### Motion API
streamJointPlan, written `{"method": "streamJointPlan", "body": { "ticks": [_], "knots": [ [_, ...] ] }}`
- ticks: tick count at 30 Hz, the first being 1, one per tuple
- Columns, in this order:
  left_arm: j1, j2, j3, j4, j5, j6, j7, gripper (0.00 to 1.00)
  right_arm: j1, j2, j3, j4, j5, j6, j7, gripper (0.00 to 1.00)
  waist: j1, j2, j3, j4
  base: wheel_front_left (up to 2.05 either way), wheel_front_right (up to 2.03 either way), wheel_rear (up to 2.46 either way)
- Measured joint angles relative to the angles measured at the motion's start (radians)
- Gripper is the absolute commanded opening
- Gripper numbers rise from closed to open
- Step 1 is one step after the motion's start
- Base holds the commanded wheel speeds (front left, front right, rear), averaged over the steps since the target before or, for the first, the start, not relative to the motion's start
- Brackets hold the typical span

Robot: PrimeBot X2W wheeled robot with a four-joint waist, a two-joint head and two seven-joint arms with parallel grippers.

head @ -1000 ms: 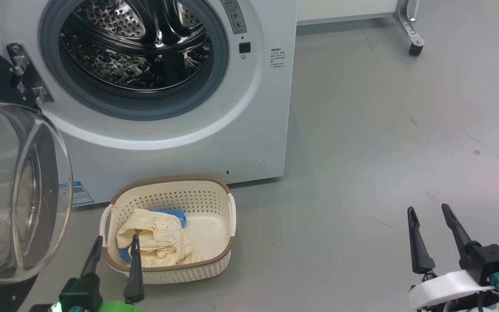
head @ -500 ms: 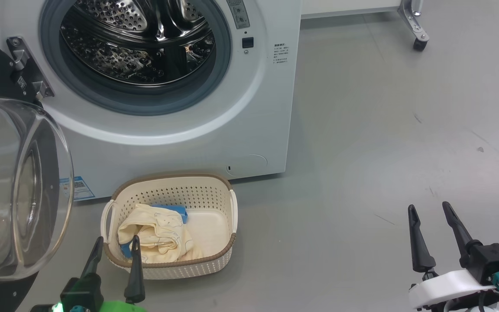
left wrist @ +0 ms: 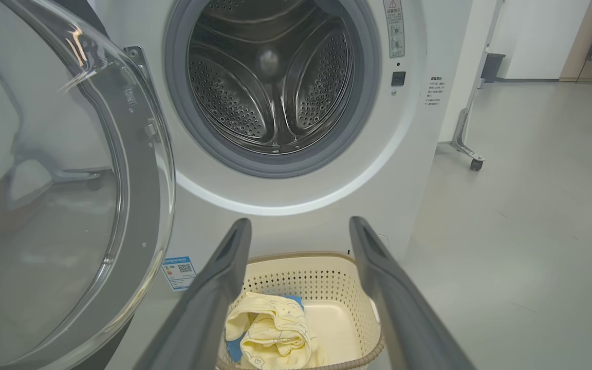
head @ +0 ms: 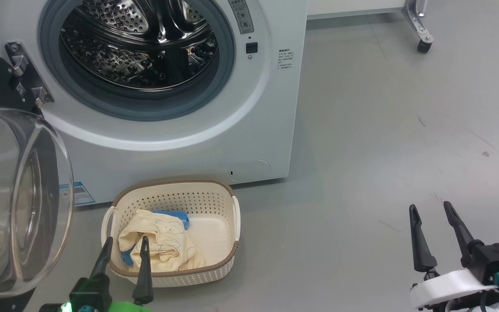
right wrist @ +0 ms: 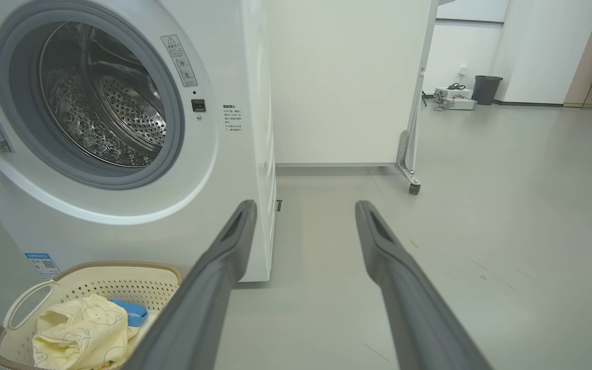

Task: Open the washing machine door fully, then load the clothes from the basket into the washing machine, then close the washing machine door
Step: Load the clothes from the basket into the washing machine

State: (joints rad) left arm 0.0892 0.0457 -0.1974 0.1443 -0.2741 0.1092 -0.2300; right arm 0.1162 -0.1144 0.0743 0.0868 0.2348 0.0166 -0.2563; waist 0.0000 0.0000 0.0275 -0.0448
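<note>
Down at lower left, the left claw (head: 125, 243) points up-frame, spread wide and empty, clothes (head: 158, 242) in the basket (head: 232, 253) just beyond; right claw (head: 430, 207) likewise spread, empty.

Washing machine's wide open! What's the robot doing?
It's doing laundry. The washing machine door is swung open and the washing machine looks empty inside. The clothes lie in the basket on the floor. The left claw hangs open by the basket, holding nothing; the right claw is open too, off to the side.
</note>
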Motion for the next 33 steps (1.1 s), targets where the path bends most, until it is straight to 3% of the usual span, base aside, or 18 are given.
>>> {"method": "streamJointPlan", "body": {
  "ticks": [18, 33],
  "knots": [
    [-0.019, 0.0, -0.029, -0.002, -0.007, 0.002, 0.0, 1.0, -0.003, -0.001, -0.006, -0.003, 0.0, 0.009, 0.0, 1.0, 0.0, 0.0, 0.033, 0.003, 1.23, -1.07, -0.15],
    [-0.034, 0.0, -0.029, 0.007, -0.008, 0.005, 0.0, 1.0, -0.007, 0.002, -0.005, -0.006, 0.0, 0.018, 0.0, 1.0, 0.0, 0.0, 0.064, 0.01, 0.72, -0.72, 0.0]
  ]
}}
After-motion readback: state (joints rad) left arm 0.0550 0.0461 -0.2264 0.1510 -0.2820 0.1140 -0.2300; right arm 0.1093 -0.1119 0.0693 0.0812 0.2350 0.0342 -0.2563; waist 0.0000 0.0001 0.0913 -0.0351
